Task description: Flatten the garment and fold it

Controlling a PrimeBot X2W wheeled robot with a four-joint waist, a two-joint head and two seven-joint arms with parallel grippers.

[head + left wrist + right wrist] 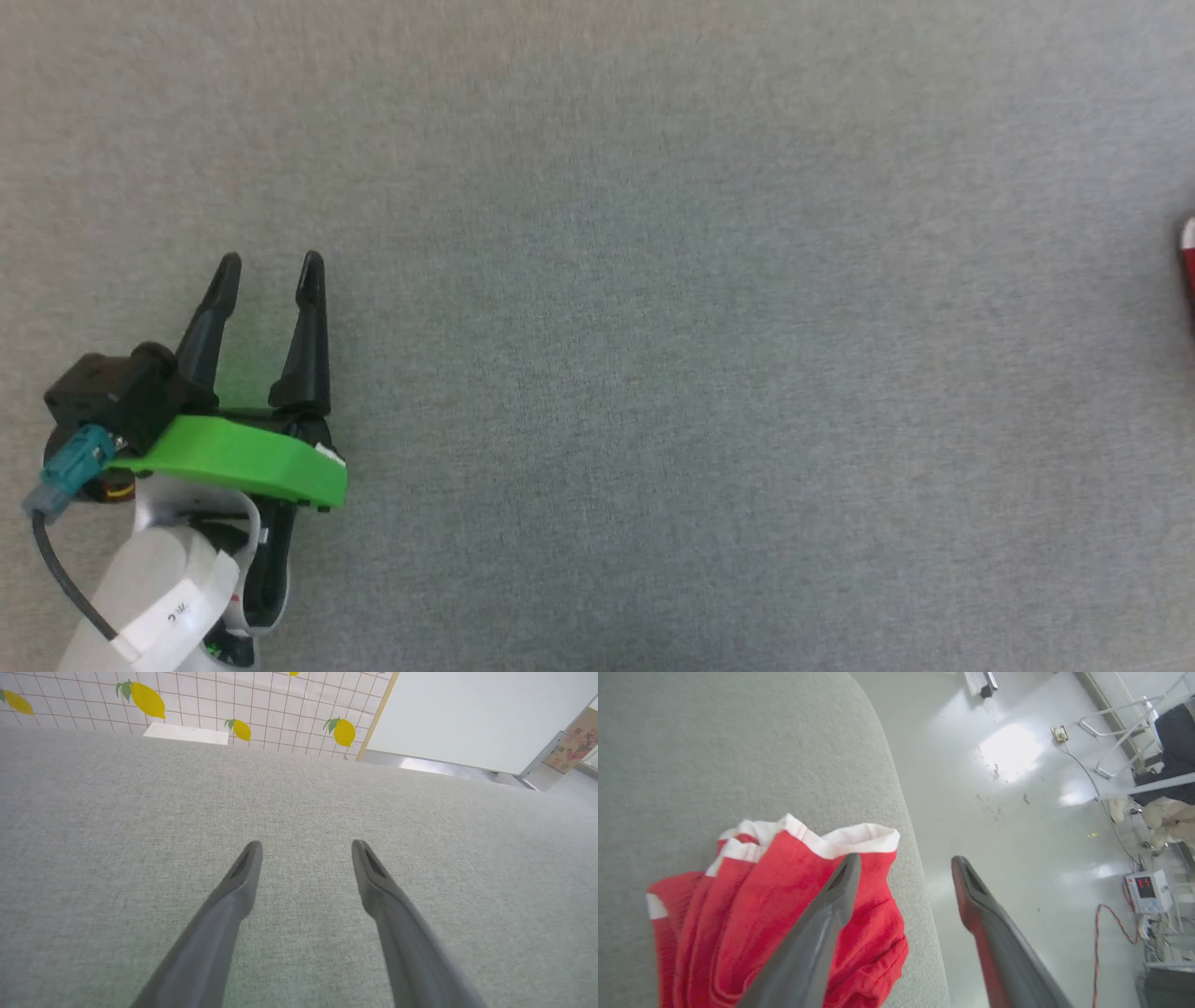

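Observation:
The red garment [752,914] with white bands lies bunched on the grey table near its rounded edge, seen in the right wrist view. My right gripper [903,865] hovers above it with its jaws wide apart and nothing between them; the left finger overlaps the cloth in the picture, the right finger hangs over the floor. A sliver of the garment [1188,261] peeks in at the far right of the head view. My left gripper [271,266] hovers over the lower left of the table, open and empty, also shown over bare grey fabric as left gripper [306,847].
The grey table surface [653,327] spreads wide between the left gripper and the garment. Its edge [906,826] drops to a glossy floor with cables and equipment [1146,891]. A tiled wall with lemon prints [243,728] stands beyond the table's far edge.

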